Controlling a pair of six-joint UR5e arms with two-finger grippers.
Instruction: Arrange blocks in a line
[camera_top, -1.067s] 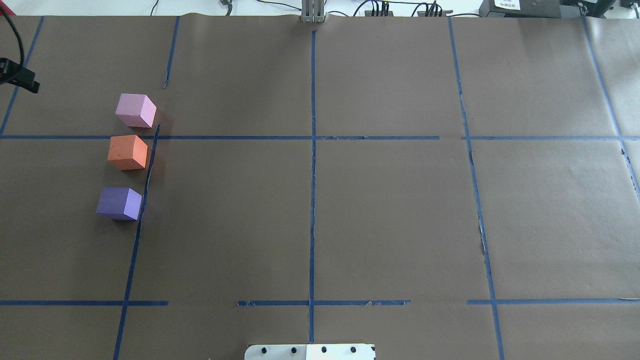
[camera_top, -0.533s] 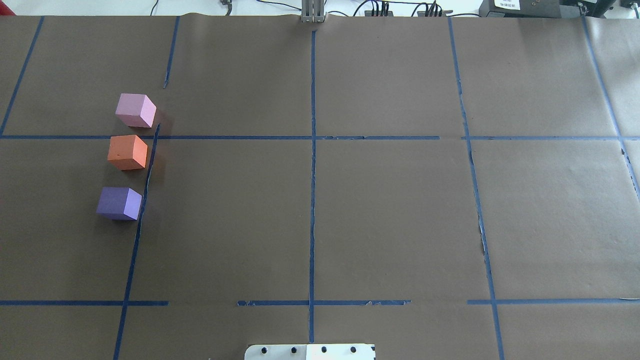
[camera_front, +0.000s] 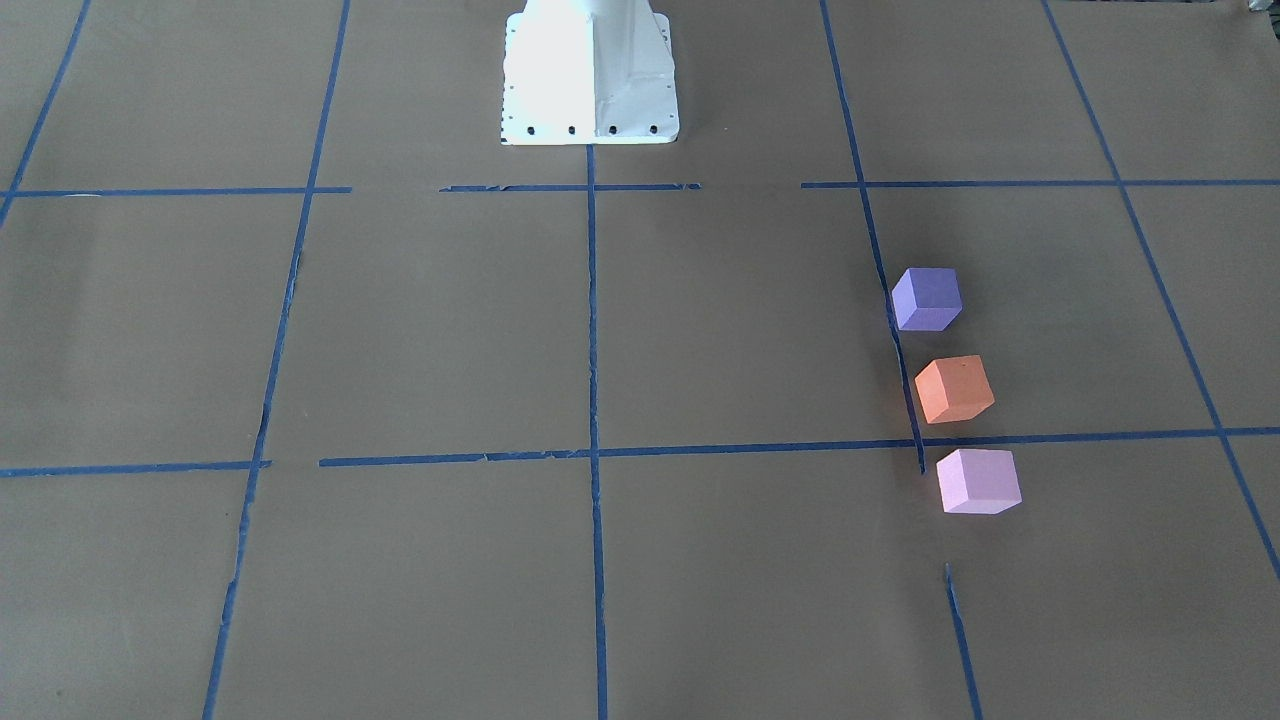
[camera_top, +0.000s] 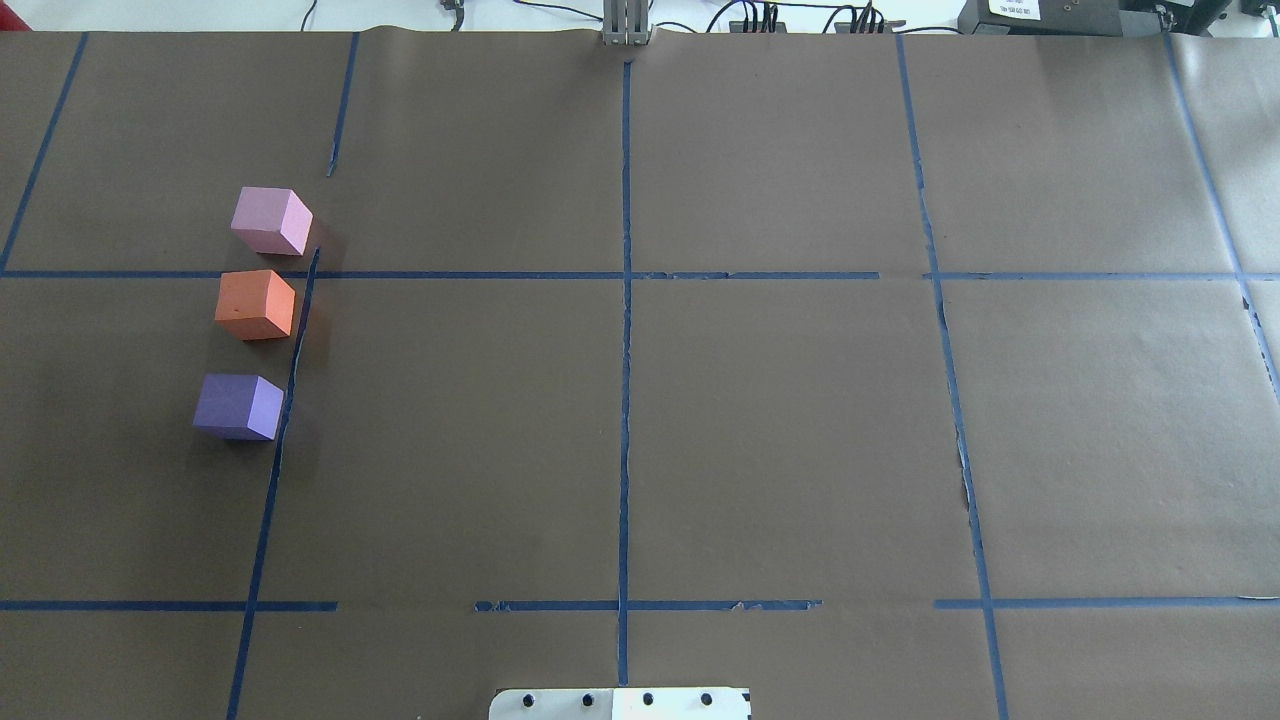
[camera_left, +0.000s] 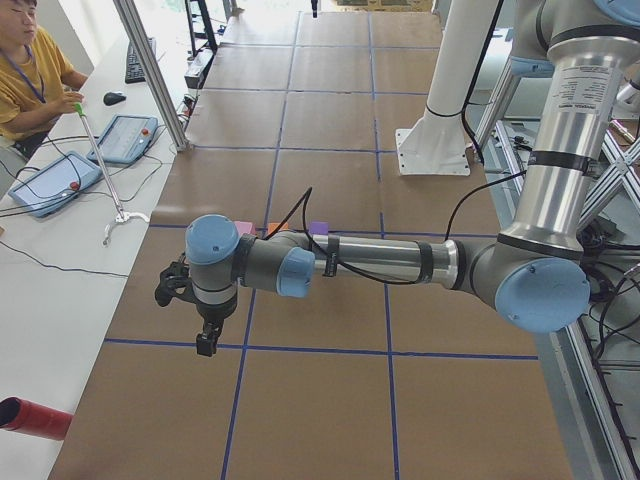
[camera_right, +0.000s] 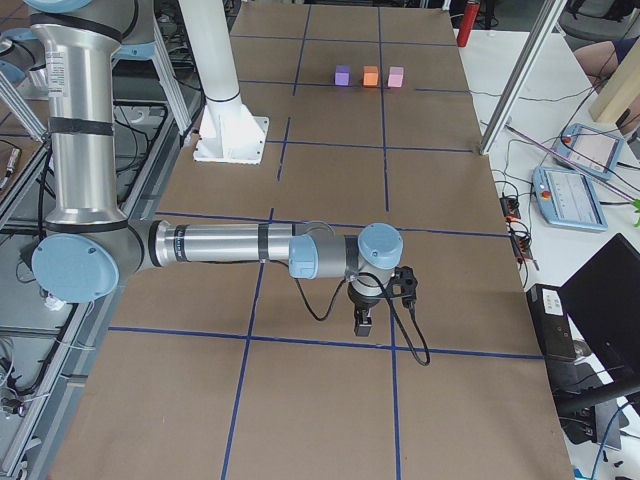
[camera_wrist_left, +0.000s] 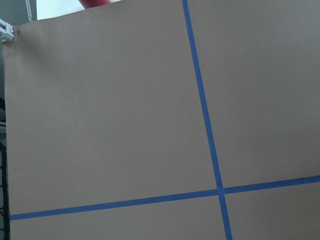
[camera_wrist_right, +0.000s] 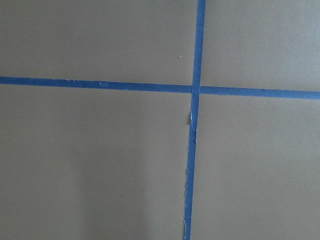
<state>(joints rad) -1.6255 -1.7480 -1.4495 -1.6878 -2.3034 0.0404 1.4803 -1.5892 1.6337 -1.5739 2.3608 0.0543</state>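
pale pink foam cube (camera_top: 270, 220), orange foam cube (camera_top: 256, 304), violet foam cube (camera_top: 238, 406) sitting in a spaced row on brown-papered worktop (camera_top: 780, 430). left claw (camera_left: 205, 338) and right claw (camera_right: 364, 322) hovering well away; open or closed, cannot tell.

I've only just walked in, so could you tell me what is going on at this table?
Nothing is being handled. The pink block, orange block and purple block sit in a spaced row on the robot's left side, beside a blue tape line. The left gripper and right gripper hang over the table, away from them.
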